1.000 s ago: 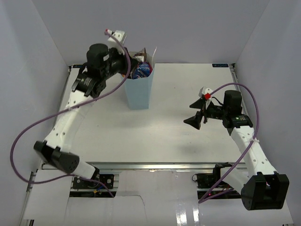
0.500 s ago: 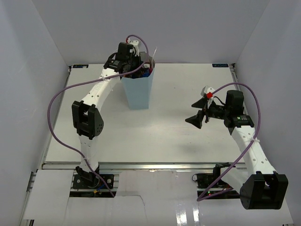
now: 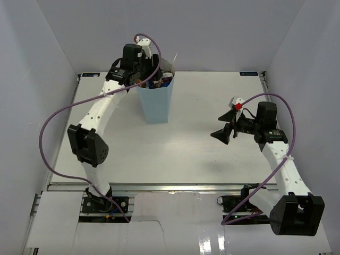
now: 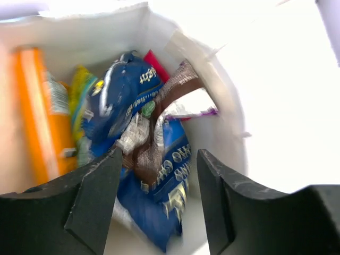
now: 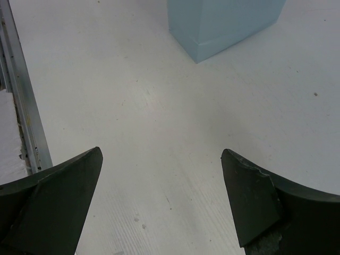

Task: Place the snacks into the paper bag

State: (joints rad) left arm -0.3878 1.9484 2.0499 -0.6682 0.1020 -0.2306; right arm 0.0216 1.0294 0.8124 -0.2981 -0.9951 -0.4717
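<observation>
Left pincer, wide and empty, hangs above snacks packed in the bag; right pincer, also wide, sits clear to its right.

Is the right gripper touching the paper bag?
Apart. The top view shows bare table between the right gripper and the paper bag.
</observation>
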